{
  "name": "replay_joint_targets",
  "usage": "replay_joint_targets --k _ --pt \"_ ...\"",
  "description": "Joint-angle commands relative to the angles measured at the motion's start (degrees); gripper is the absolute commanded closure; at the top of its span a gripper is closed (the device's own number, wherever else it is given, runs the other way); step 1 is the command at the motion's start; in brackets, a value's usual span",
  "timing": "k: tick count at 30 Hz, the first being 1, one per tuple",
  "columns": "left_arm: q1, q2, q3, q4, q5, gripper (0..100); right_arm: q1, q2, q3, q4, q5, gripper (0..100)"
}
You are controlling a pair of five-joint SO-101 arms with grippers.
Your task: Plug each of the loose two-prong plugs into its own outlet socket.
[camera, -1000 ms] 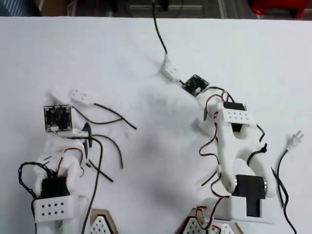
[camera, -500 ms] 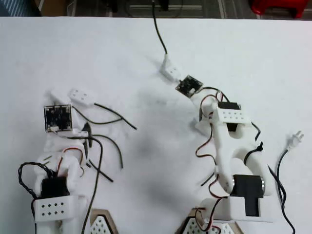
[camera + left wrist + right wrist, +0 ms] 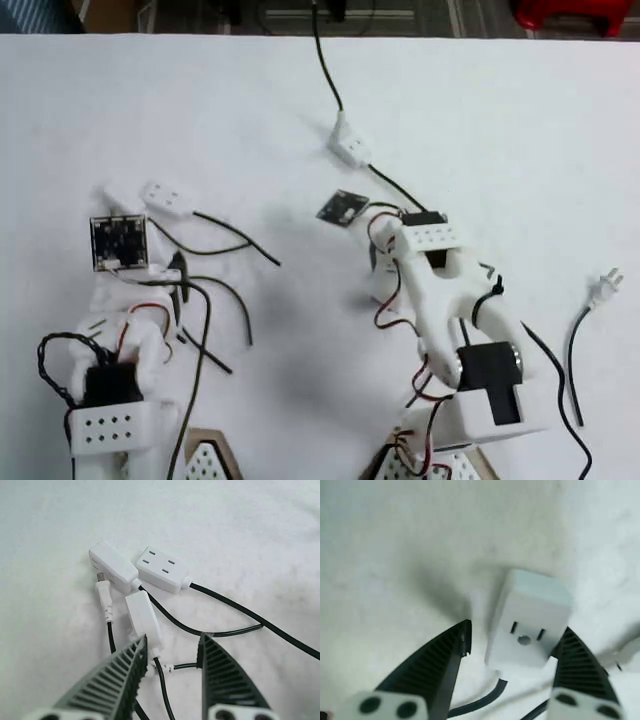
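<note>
White plastic between the wide-spread fingers of the right gripper [image 3: 516, 630]: a socket block [image 3: 530, 615], slots facing the wrist, close by one finger. Narrower spread on the left gripper [image 3: 172, 639], a white plug [image 3: 142, 612] at one fingertip, an outlet [image 3: 162, 569] just beyond. Well apart from the right gripper, out past its arm, a loose plug [image 3: 603, 287].

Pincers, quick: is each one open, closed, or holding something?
Left pincer: open, holding nothing.
Right pincer: open, one finger either side of a white socket block, not clamped on it.
</note>
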Motion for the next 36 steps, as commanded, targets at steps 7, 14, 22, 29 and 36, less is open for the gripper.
replay_joint_targets --k 7,14,22,29,36 --pt "0.5 -0.7 -0.4 0.1 -0.6 83 -0.5 -0.7 -0.5 0.6 -0.6 85.2" --pt "0.5 -0.7 -0.4 0.1 -0.6 83 -0.7 -1.0 -5.5 6.5 -1.1 85.3" --pt "0.5 -0.7 -0.4 0.1 -0.6 83 -4.4 -1.2 -25.1 23.7 -9.8 66.6" --pt "0.5 -0.7 -0.4 0.1 -0.6 83 -4.4 -0.5 -27.4 24.0 -9.8 66.6" --pt "0.5 -0.7 -0.4 0.1 -0.6 83 -3.5 -0.5 -15.0 12.0 -9.8 66.6"
